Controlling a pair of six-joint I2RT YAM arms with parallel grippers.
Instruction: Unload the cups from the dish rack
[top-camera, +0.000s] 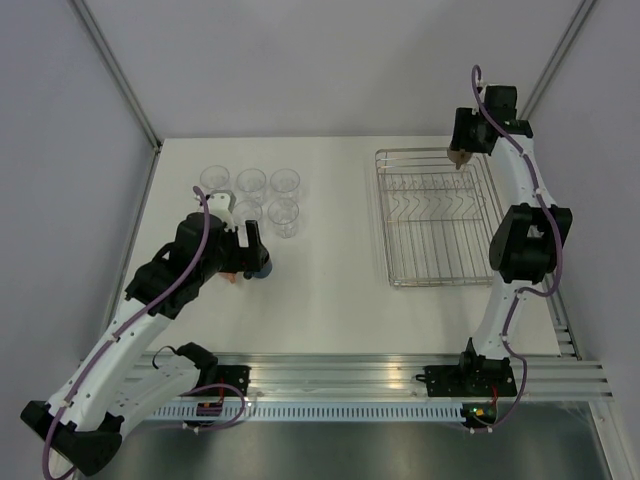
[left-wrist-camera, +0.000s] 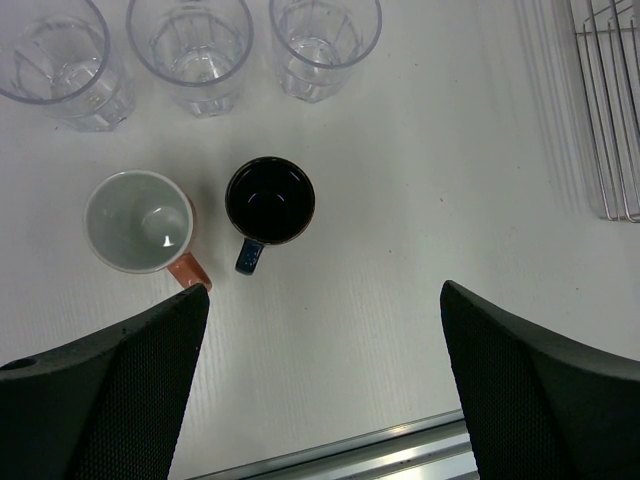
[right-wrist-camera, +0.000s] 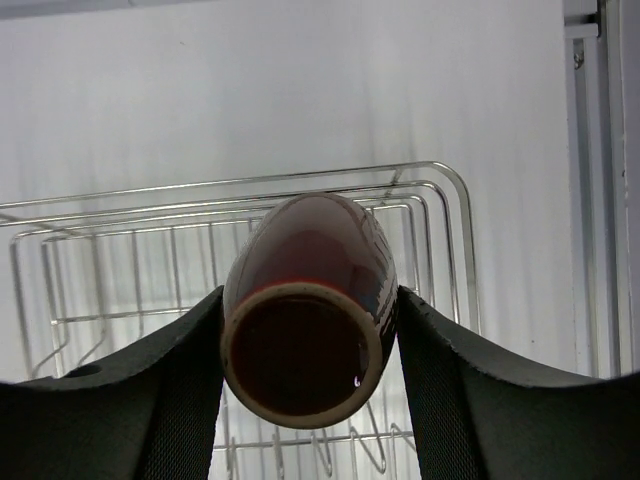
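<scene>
Above the dish rack (top-camera: 437, 217), the raised right tool (right-wrist-camera: 310, 350) pinches the brown mug (right-wrist-camera: 308, 325), seemingly clear of the bars.

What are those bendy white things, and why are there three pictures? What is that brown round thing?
The bendy white things are two robot arms bolted to a table. One picture comes from a camera high above them. The other two come from small cameras on each arm's wrist, looking down past its own fingers.

The right end effector is shut on a brown mug, holding it on its side above the silver wire dish rack. No other cups show in the rack.

The left end effector is open and holds nothing. Below it on the white table stand a salmon-orange mug and a dark blue mug, side by side but apart. Behind them stand clear glass tumblers.
</scene>
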